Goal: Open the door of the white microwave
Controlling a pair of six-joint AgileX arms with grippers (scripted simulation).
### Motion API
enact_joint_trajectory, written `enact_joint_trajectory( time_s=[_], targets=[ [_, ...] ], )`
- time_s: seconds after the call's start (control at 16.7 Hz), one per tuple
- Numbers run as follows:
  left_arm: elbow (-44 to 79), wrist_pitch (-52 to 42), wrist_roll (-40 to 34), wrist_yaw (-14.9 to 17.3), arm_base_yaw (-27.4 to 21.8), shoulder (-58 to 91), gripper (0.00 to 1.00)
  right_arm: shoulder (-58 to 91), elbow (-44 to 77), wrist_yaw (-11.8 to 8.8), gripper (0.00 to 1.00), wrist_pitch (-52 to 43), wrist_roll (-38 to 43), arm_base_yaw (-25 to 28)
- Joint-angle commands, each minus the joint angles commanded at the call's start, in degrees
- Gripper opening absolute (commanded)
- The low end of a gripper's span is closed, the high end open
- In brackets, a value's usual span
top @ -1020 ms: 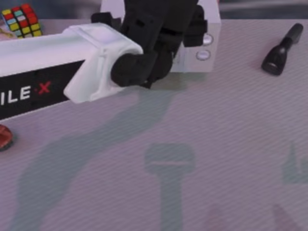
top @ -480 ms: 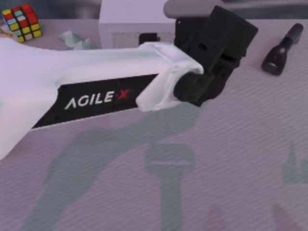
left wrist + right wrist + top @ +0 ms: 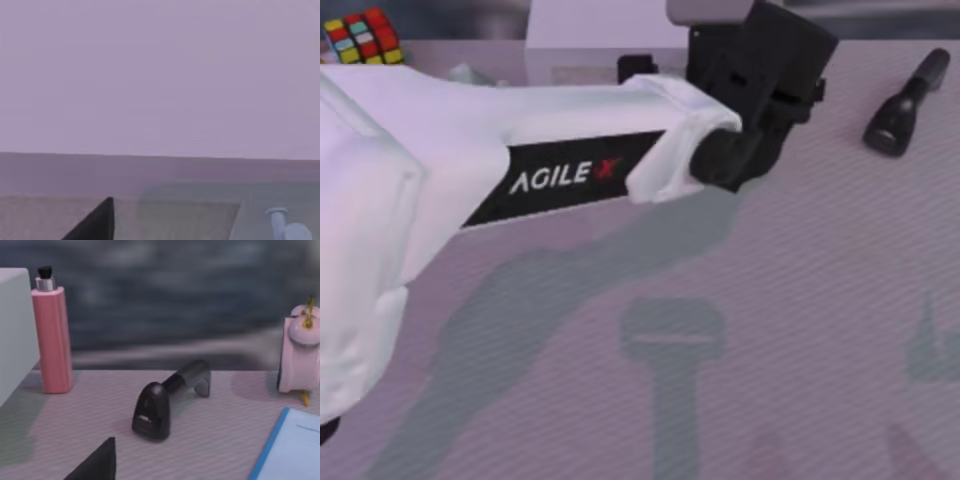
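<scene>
Overhead, left arm stretches from the top view's left edge across the tabletop (image 3: 800,330) toward the far side. Its black left tool (image 3: 760,95) sits against the front of the small white boxy microwave (image 3: 600,35), which stands at the far edge, centre-left. Fingers hidden under the wrist; cannot tell whether they are parted or closed. The flat white door (image 3: 575,72) shows only as a narrow strip above the arm; its position cannot be judged. Multicoloured puzzle cube (image 3: 362,35) lies at the far left corner. Black handheld scanner (image 3: 905,100) rests well to the right. Right wrist view shows that scanner beside a pink upright bottle (image 3: 52,337).
</scene>
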Motion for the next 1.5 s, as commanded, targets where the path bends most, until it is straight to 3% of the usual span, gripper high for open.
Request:
enact_joint_trajectory(
  time_s=[0.36,1.14,1.5],
  targets=[
    [3.19,1.78,1.67,1.95,2.26,3.59,1.0,0.0,0.0,0.0,1.0,0.0,0.0,0.0],
    [3.19,1.78,1.67,1.95,2.26,3.59,0.02,0.0,0.0,0.0,1.0,0.0,0.0,0.0],
    [3.19,1.78,1.67,1.95,2.26,3.59,0.0,0.0,0.0,0.0,1.0,0.0,0.0,0.0]
  ],
)
